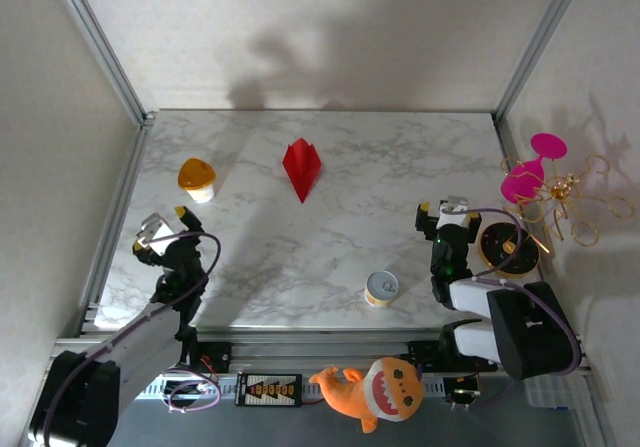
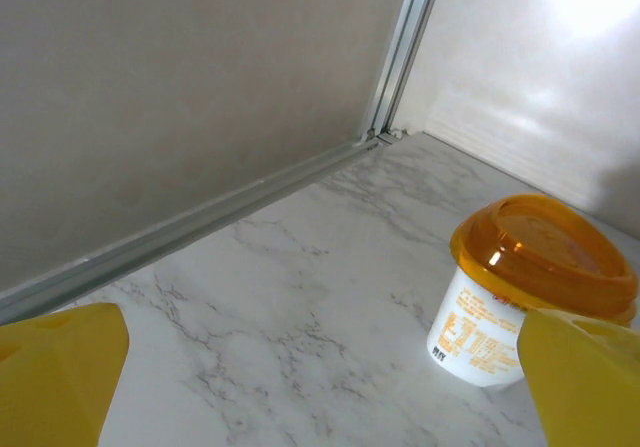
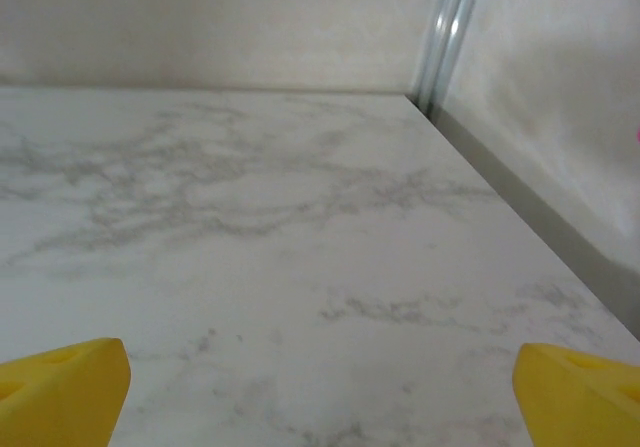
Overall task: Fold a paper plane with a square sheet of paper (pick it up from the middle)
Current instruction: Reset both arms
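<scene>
Both jaws apart and empty: left gripper point(image 1: 166, 222), right gripper point(image 1: 446, 208); paper plane point(image 1: 301, 167) far centre looks finished, so leave it untouched.

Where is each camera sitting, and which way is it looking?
Top: above and behind, looking down at the table, paper plane, both arms.
Left wrist: on the left gripper, facing the back-left corner; its yellow fingertips show.
Right wrist: on the right gripper, facing the back-right corner; yellow fingertips show.
Top and left wrist share the orange-lidded cup.

Matt red paper plane point(image 1: 301, 167) lies on a smooth marble-patterned table point(image 1: 300, 267), near a glossy orange plastic lid point(image 2: 545, 252).
</scene>
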